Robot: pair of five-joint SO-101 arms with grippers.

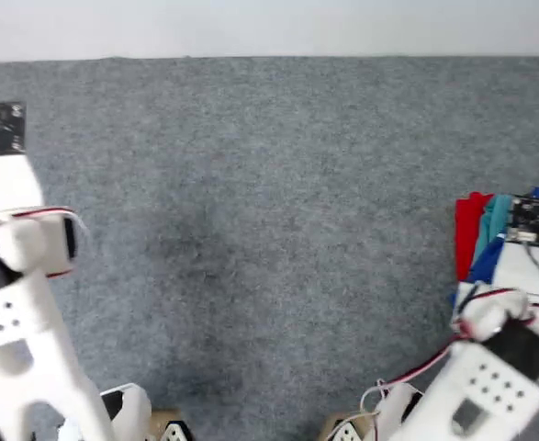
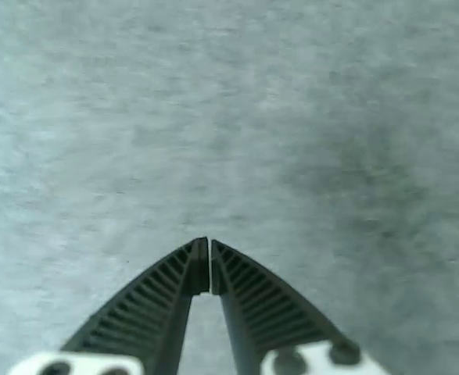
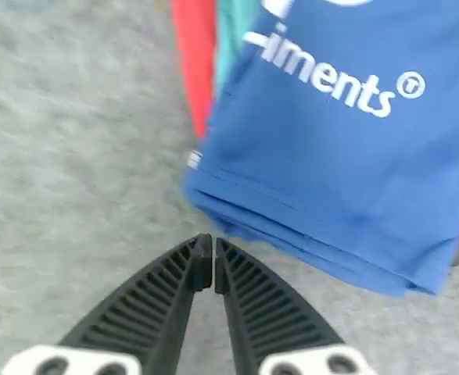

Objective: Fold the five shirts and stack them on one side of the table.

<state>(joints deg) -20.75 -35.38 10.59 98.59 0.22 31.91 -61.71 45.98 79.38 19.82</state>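
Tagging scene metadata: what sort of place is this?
Likely a robotics lab bench rather than a home: a grey carpet-covered table, two white arms with exposed wires, and a stack of folded shirts at one table edge.

Shirt stack (image 1: 478,268) folded, at the right edge of the grey table (image 1: 251,184).
Blue shirt (image 3: 346,156) on top: folded flat, white lettering facing up, several fabric layers showing along its near folded edge, one corner overhanging the pile. Teal shirt (image 3: 233,39) and red shirt (image 3: 194,55) sit under it, each showing as a narrow strip along the side facing table centre, red outermost. Can't tell how many shirts are in the pile.
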